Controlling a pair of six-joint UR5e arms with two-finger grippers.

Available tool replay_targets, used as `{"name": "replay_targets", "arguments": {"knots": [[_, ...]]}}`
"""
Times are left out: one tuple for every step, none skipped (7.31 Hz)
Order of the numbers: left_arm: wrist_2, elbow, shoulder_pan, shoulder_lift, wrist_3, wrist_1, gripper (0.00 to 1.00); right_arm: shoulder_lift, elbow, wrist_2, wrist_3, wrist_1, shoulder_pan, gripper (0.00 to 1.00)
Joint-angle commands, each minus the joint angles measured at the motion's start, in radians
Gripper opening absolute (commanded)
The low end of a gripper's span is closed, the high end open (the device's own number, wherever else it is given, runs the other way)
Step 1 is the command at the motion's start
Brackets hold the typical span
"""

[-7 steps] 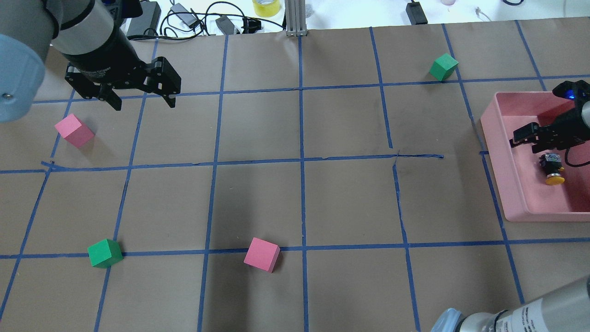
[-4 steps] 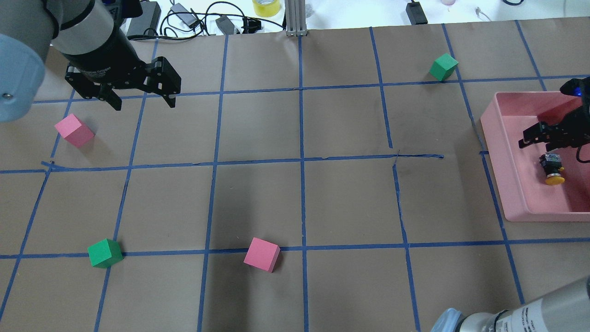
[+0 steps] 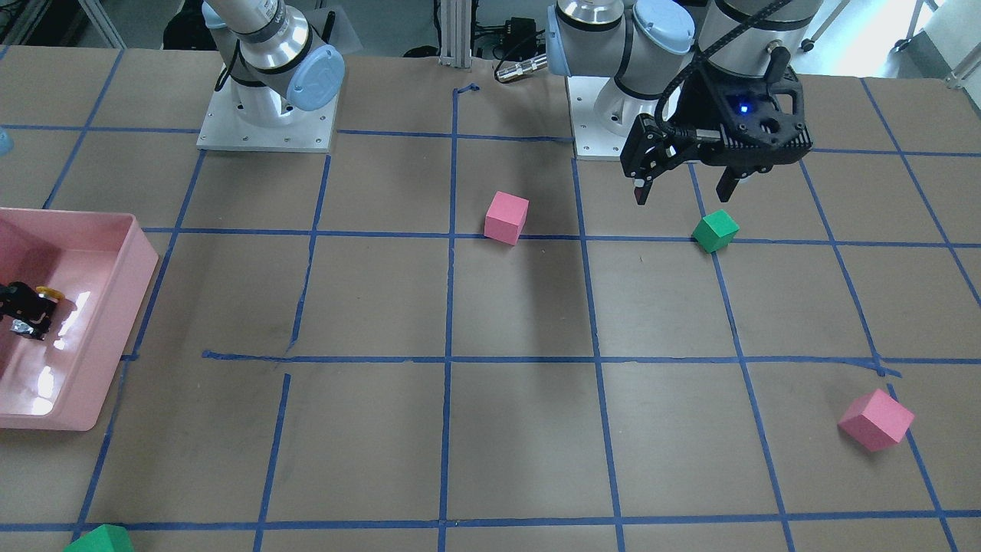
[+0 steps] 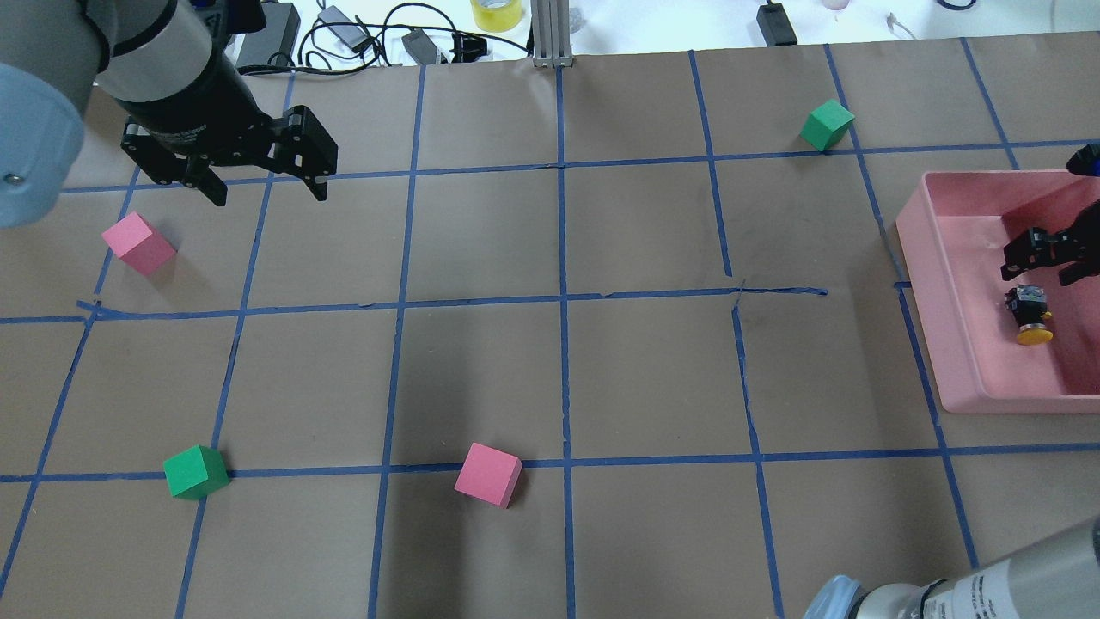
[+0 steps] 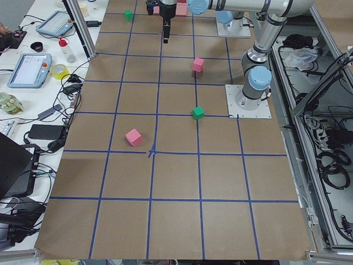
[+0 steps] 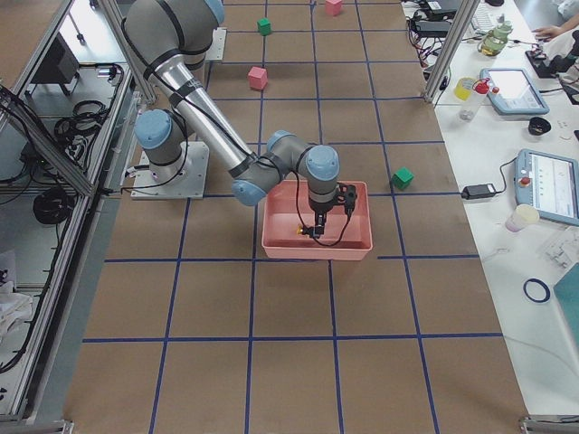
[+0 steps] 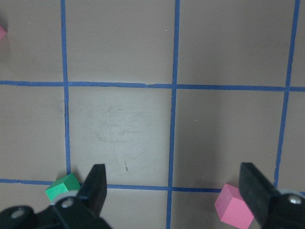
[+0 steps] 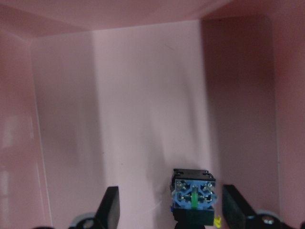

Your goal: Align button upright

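Note:
The button [image 4: 1029, 314] lies on its side in the pink tray [image 4: 954, 344], its yellow cap [image 4: 1034, 335] toward the robot and its grey base away from it. My right gripper [image 4: 1038, 268] is open and hangs inside the tray just beyond the button's base end. In the right wrist view the button's base [image 8: 193, 195] sits low between the two fingers [image 8: 112, 210], nearer the right one, untouched. The button also shows in the front view [image 3: 34, 307]. My left gripper [image 4: 262, 185] is open and empty above the table at the far left.
Two pink cubes [image 4: 138, 243] [image 4: 488, 474] and two green cubes [image 4: 196, 471] [image 4: 827, 125] lie scattered on the brown paper. The tray walls [image 8: 62, 95] close in around my right gripper. Cables and boxes lie beyond the table's far edge [image 4: 361, 39].
My right gripper has moved rightward in the overhead view, deeper over the tray and in line with the button. The button and my left arm have not moved.

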Motion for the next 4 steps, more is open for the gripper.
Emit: {"name": "replay_targets", "arguments": {"knots": [[0.000,0.000,0.000,0.000,0.000,0.000,1.00,0.005,0.003,-0.061,0.038,-0.030,0.011,0.79],[0.000,0.000,0.000,0.000,0.000,0.000,1.00,0.008,0.008,-0.088,0.030,-0.074,0.024,0.79],[0.000,0.000,0.000,0.000,0.000,0.000,1.00,0.020,0.011,-0.087,0.020,-0.087,0.027,0.79],[0.000,0.000,0.000,0.000,0.000,0.000,1.00,0.029,0.011,-0.077,-0.026,-0.116,0.027,0.79]]}}
